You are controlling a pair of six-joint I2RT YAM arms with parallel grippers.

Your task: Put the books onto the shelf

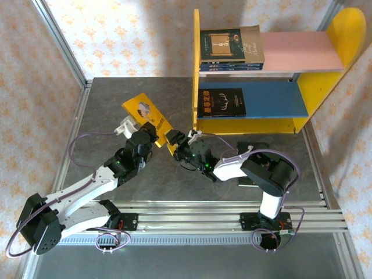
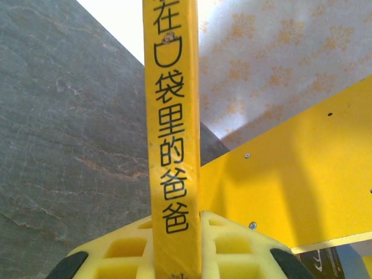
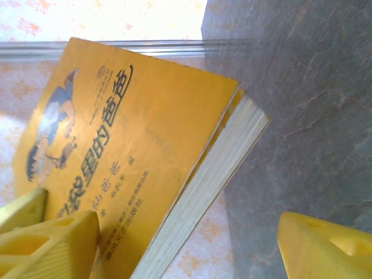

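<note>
Paperback in transit: yellow book (image 1: 145, 110) is raised off the worktop (image 1: 104, 116), held tilted in the left claw (image 1: 151, 131).
Left claw: clenched on the yellow book's lower end, a finger on each face.
Right claw (image 1: 173, 141): released, jaws wide apart. The yellow book's corner (image 3: 133, 157) sits between them, close against one finger (image 3: 52, 244), with a clear gap to the other.
Step in hand: looks like a hand-over or a re-grip between the two claws, not yet completed.
Shelf (image 1: 196, 70): lies beyond and to the right of both claws, its yellow side panel nearest the right claw.
Done, pink board (image 1: 302, 49): stack of books (image 1: 229, 46) rests at the end nearest the claws. The count cannot be told.
Done, blue board (image 1: 273, 99): black book (image 1: 221, 103) with a yellow title lies flat, just beyond the right claw.
Left to do: the yellow book has to reach a board.
Possibly left: dark flat thing (image 1: 260, 146) on the worktop behind the right claw, mostly hidden under that arm. It is probably one more book.
Progress: well past halfway, by my judgement.
</note>
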